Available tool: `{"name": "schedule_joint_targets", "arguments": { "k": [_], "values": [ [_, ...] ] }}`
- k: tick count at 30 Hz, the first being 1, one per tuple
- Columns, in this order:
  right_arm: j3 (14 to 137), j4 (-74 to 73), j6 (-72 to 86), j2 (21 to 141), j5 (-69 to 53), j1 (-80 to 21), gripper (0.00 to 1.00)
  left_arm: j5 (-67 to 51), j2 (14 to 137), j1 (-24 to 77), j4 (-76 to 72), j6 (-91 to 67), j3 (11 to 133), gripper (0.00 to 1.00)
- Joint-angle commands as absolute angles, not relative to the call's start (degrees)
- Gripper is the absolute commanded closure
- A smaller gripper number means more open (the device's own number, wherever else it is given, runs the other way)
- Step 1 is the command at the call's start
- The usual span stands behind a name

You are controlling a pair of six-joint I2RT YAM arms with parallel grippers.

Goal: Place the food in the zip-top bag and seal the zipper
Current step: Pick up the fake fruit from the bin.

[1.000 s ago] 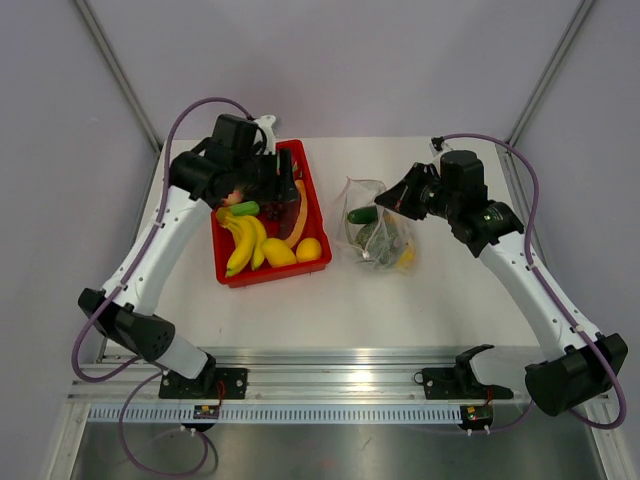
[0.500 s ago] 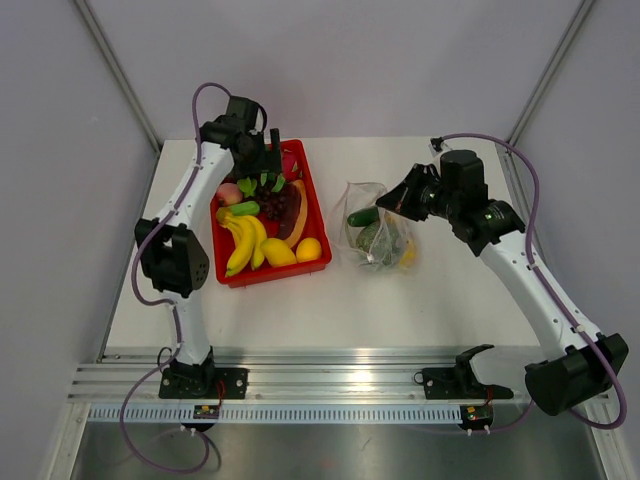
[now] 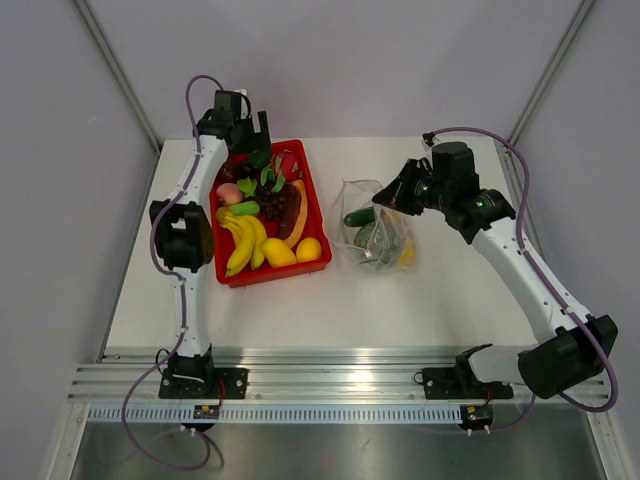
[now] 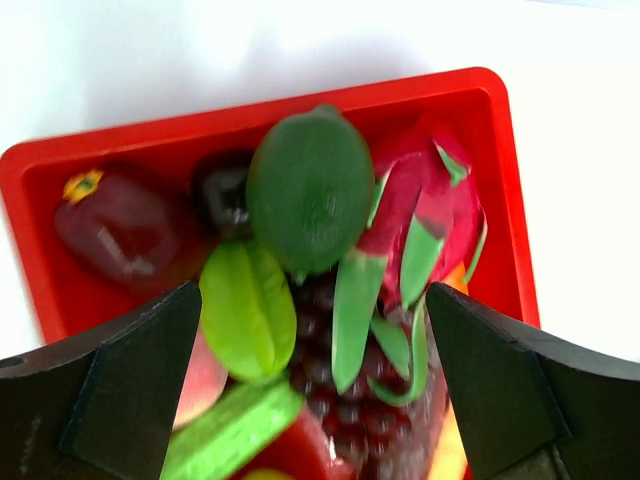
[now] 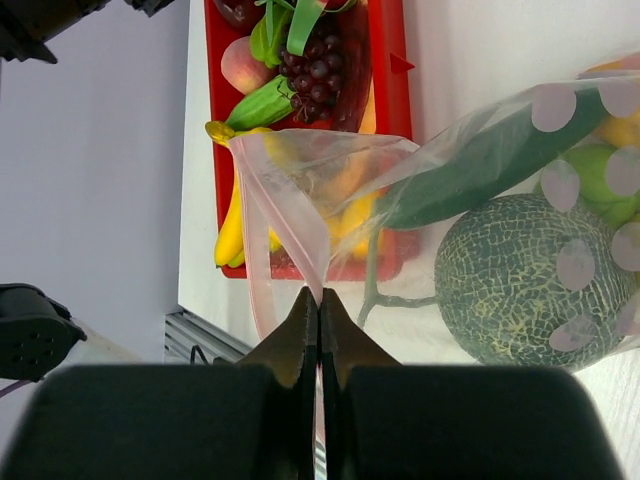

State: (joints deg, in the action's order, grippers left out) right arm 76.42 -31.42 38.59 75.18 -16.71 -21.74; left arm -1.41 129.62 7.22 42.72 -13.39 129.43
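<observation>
- The zip-top bag (image 3: 375,235) lies on the surface at 3 o'clock from the red tray (image 3: 318,215). The melon (image 5: 520,275) and a few bits are already inside, and the zipper (image 5: 285,215) isn't sealed.
- Right end effector (image 5: 320,300) is pinched tight on the bag's mouth edge, holding it up.
- Left end effector (image 4: 315,340) hangs jaws-wide over the tray's 12 o'clock end, arm reaching far out.
- Looks mid-loading to me. Next it needs a clean drop onto something like the green fruit (image 4: 310,190), then a carry toward 3 o'clock.

The green oval fruit (image 4: 310,190) is blurred; the melon (image 5: 530,275) runs past the right edge.
</observation>
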Motion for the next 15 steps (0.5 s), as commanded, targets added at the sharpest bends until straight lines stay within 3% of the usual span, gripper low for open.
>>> {"name": "schedule_joint_targets", "arguments": {
  "k": [1, 6, 15],
  "values": [
    [79.5, -31.4, 37.1, 75.2, -16.3, -21.7, 1.0, -2.6, 132.1, 7.7, 35.0, -11.0, 133.2, 0.01],
    [79.6, -31.5, 37.0, 76.3, -16.4, -21.7, 1.0, -1.3, 139.4, 7.7, 36.1, -11.4, 139.7, 0.01],
    [80.0, -30.9, 36.7, 78.6, -16.8, -21.7, 1.0, 1.2, 142.6, 7.7, 34.8, -12.0, 139.6, 0.03]
  ]
}}
